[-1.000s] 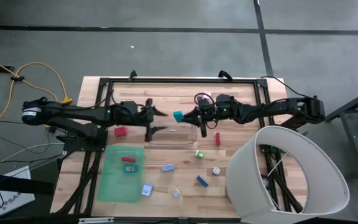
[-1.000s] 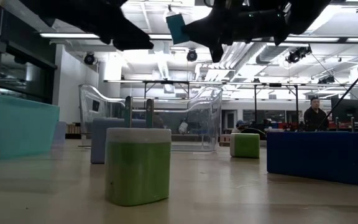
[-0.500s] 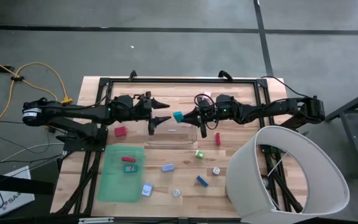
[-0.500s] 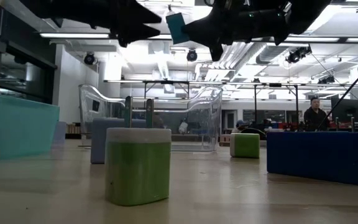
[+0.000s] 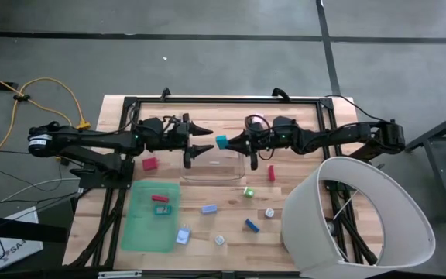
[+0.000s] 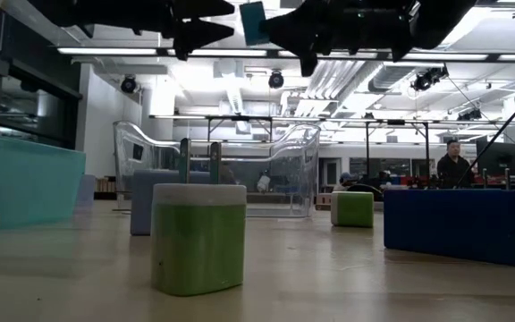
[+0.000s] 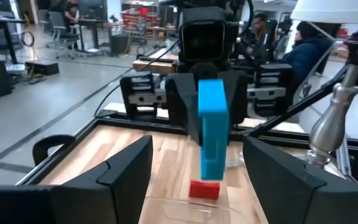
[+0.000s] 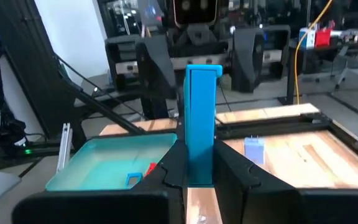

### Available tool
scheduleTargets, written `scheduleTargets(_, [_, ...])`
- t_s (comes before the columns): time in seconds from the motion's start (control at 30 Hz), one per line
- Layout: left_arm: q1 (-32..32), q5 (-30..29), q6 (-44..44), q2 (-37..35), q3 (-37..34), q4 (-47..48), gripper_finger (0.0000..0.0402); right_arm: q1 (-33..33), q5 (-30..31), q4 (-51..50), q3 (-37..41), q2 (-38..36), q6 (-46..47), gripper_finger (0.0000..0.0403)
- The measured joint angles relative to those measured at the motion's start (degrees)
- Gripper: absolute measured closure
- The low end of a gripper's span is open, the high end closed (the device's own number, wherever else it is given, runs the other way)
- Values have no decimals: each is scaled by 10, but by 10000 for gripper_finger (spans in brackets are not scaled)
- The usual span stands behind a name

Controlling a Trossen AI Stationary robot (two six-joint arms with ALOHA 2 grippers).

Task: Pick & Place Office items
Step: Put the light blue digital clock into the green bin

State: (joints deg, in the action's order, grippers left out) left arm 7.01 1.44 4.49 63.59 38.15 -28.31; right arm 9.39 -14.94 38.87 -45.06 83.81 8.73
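The wooden bench (image 5: 300,167) is seen from above, with a large white lampshade (image 5: 358,217) covering its near right corner and a green tray set toward its near left corner. A clear plastic bin (image 5: 214,167) is set near the middle of the bench. Both arms are stretched over the far half of the bench and are turned toward each other above the bin's far edge. The left gripper (image 5: 207,141) is held with its fingers spread wide and nothing between them. The right gripper (image 5: 231,142) is closed on a teal office item (image 5: 221,142), a narrow block held in the air between the two grippers. The remaining office items are scattered on the bench: a red block (image 5: 150,163) near the left edge, a red piece (image 5: 159,198) in the tray, a green cube (image 5: 248,191) beside the bin, and a blue block (image 5: 252,225) toward the near edge.
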Motion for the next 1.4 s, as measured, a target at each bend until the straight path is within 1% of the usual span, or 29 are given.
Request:
scheduleTargets(0.17, [0, 2, 3, 14, 0, -27, 158, 0, 22, 5, 0, 0, 0, 362])
scheduleTargets(0.4, [0, 6, 11, 67, 0, -95, 158, 0, 22, 8, 0, 0, 0, 362])
scheduleTargets(0.53, [0, 14, 14, 72, 1, -126, 158, 0, 26, 6, 0, 0, 1, 362])
scheduleTargets(0.7, [4, 15, 19, 74, 1, -126, 164, 0, 25, 4, 0, 0, 2, 362])
scheduleTargets(0.8, [4, 15, 20, 75, 1, -125, 177, 0, 14, 4, 0, 0, 2, 362])
scheduleTargets(1.4, [4, 13, 20, 75, 1, -126, 284, 0, 13, -6, 0, 0, 7, 362])
